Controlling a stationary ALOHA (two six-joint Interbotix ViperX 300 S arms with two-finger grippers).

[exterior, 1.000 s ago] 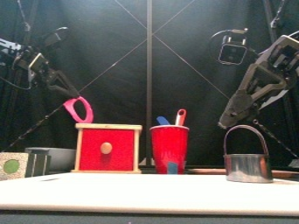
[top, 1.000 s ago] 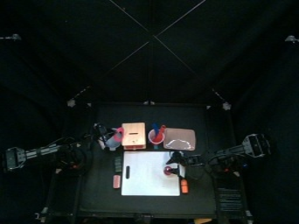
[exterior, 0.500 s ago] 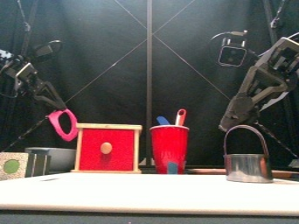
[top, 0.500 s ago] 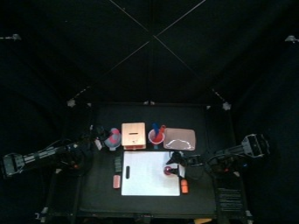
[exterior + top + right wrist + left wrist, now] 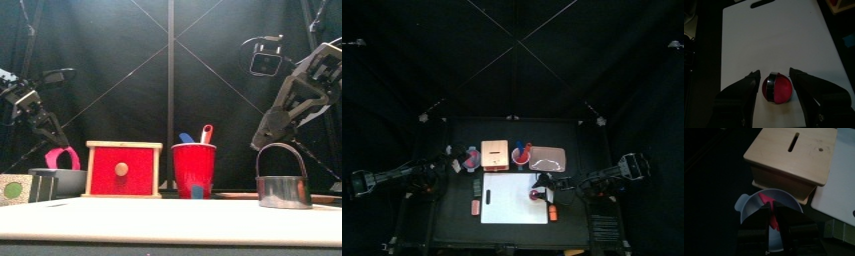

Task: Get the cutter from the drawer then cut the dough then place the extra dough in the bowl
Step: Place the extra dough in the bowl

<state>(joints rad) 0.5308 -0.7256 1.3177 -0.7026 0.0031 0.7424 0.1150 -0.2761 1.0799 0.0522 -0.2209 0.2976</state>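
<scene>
The desk [image 5: 442,225] is carrying everything. The white cutting board [image 5: 509,200] is lying under the right end effector [image 5: 775,74]. The wooden box [image 5: 123,170] is standing just beside the left end effector [image 5: 55,147], on the side toward the other arm, with its red drawer front shut.

The blue-grey bowl [image 5: 787,203] is sitting directly below the left end effector. That one is pinching the dough ring [image 5: 60,158], the extra dough, with its jaws closed on the soft strip. The ring is hanging down over the bowl's mouth, and I cannot tell whether it is touching the bowl yet.

The right end effector is hovering with its jaws spread wide and gripping nothing. The cutter [image 5: 777,89] is standing between and below them on the board, with a red dough disc [image 5: 781,91] showing inside it.

This looks like the final step, the drop into the bowl.

- **Sticking:** the dough is soft and probably tacky, so it may be clinging to one jaw when they part, and it could ride back up with the arm.
- **Missing the bowl:** the ring is hanging off-centre, so part of it may drape over the rim and slide onto the desk.
- **Hitting the box:** the box is close, so a sideways swing could be knocking it.
</scene>
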